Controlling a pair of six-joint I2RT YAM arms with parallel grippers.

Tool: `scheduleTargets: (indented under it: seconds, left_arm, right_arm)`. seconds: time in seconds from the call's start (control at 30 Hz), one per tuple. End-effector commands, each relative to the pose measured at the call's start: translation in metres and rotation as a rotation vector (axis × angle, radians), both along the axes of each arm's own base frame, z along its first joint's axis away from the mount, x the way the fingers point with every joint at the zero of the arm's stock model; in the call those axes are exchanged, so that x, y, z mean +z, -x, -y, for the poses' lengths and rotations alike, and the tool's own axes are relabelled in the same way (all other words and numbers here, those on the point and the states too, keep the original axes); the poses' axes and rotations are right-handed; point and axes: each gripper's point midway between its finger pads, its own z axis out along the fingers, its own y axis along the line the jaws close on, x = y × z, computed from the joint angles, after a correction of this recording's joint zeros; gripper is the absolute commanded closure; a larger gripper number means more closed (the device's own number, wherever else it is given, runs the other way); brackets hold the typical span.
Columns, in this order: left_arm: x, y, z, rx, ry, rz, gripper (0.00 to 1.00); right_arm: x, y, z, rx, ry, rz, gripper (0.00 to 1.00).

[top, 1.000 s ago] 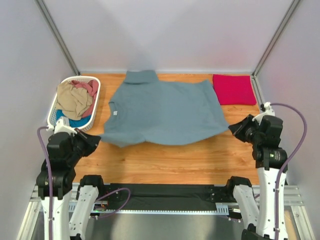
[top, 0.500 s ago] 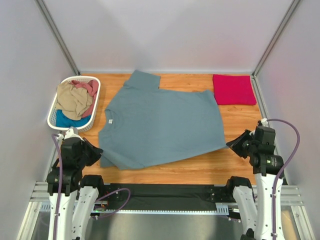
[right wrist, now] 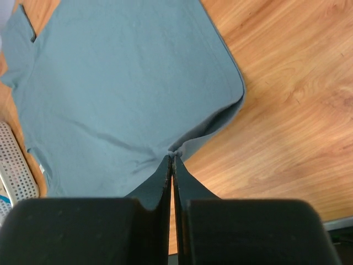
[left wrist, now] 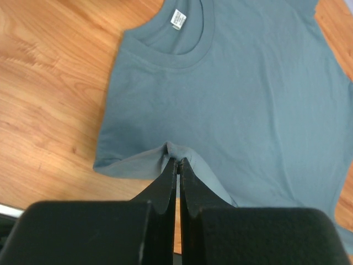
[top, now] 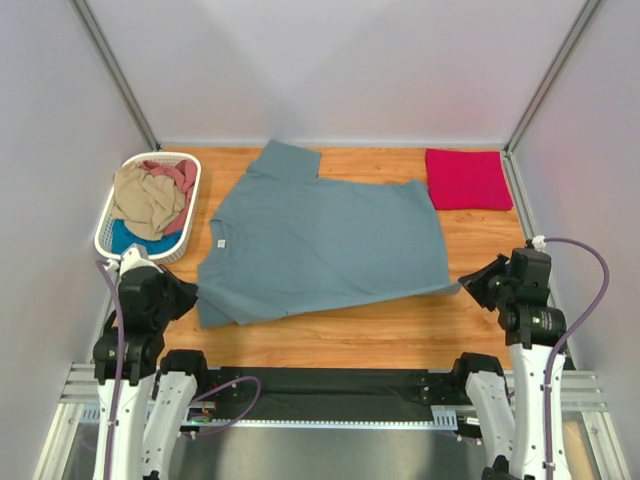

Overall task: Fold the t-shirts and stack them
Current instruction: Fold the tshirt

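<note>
Nearest the bases, at about 8 o'clock on the wooden table [top: 350, 335], the left gripper [top: 190, 293] has its jaws pressed together on a small raised pinch of the slate grey-blue t-shirt [top: 320, 240]; the left wrist view shows the left gripper's fingertips [left wrist: 176, 161] meeting with the fabric bunched between them, on the shirt's near edge a little way from the collar. At about 4 o'clock the right gripper [top: 465, 286] is likewise clamped on the cloth, and the right wrist view shows its tips [right wrist: 171, 157] closed on a fold at the near hem corner, where the edge curls up off the wood. Between the two grippers the grey-blue t-shirt [left wrist: 248, 99] lies spread mostly flat over the middle of the table, its collar and small white neck label [top: 219, 241] pointing to 9 o'clock and its hem to 3 o'clock, with one sleeve [top: 287, 160] sticking out toward 12 o'clock near the back wall. Its surface [right wrist: 121, 83] shows only soft wrinkles. Farther back, at about 10 o'clock, the white slatted laundry basket [top: 103, 228] sits just beside the collar end and holds a crumpled tan t-shirt [top: 145, 200] on top, a dusty-pink one [top: 180, 176] at its far side and a bright-blue one [top: 135, 241] at its near side. At about 2 o'clock, in the far corner, the crimson-pink t-shirt [top: 467, 178] lies folded into a neat rectangle, just apart from the grey-blue shirt's hem.
</note>
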Motion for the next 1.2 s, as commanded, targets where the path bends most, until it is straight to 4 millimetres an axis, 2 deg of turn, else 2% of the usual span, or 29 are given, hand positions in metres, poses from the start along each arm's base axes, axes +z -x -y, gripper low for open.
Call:
scheduleTargets:
  seconds: [0.0,0.07,0.2,0.3,0.33,0.4,0.43,0.5,0.57,0.6,0.67,0.8,0.9,1.17]
  left_arm:
    - [0.001,-0.033,0.007,-0.061,-0.012,0.028,1.00]
    - [-0.007,-0.046,0.011,-0.085,-0.007,-0.014,1.00]
    - [-0.003,-0.068,0.013,-0.107,-0.013,-0.038,1.00]
    - [0.001,-0.086,0.007,-0.095,-0.051,-0.046,1.00]
    - [-0.006,-0.092,0.004,-0.086,-0.070,-0.085,1.00]
    - [-0.002,-0.102,0.001,-0.094,-0.097,-0.098,1.00]
    - [-0.010,-0.108,0.000,-0.098,-0.104,-0.140,1.00]
    - [-0.006,-0.120,0.001,-0.121,-0.117,-0.136,1.00]
    - [-0.013,-0.130,0.004,-0.148,-0.122,-0.168,1.00]
    - [-0.009,-0.136,0.004,-0.155,-0.127,-0.162,1.00]
    - [-0.014,-0.147,0.005,-0.185,-0.140,-0.182,1.00]
    - [-0.003,-0.174,0.009,-0.234,-0.168,-0.112,1.00]
    - [0.009,-0.196,0.020,-0.309,-0.169,-0.041,1.00]
    - [0.016,-0.238,0.049,-0.507,-0.152,0.056,1.00]
  right_arm:
    - [0.009,-0.031,0.011,-0.057,0.007,0.071,1.00]
    - [0.005,-0.040,0.014,-0.073,0.011,0.056,1.00]
    - [-0.004,-0.061,0.025,-0.087,0.048,0.039,1.00]
    - [-0.008,-0.070,0.030,-0.093,0.075,0.036,1.00]
    - [-0.013,-0.073,0.031,-0.097,0.072,0.019,1.00]
    - [-0.015,-0.081,0.028,-0.083,0.050,0.034,1.00]
    - [-0.020,-0.085,0.025,-0.068,0.036,0.027,1.00]
    - [-0.024,-0.095,0.018,-0.028,0.010,0.046,1.00]
    - [-0.031,-0.100,0.018,-0.016,0.007,0.018,1.00]
    - [-0.033,-0.102,0.018,-0.012,0.012,0.008,1.00]
    - [-0.040,-0.104,0.021,-0.013,0.022,-0.018,1.00]
    - [-0.047,-0.108,0.023,-0.012,0.036,-0.034,1.00]
    - [-0.054,-0.110,0.023,-0.009,0.034,-0.051,1.00]
    - [-0.071,-0.112,0.024,-0.013,0.029,-0.081,1.00]
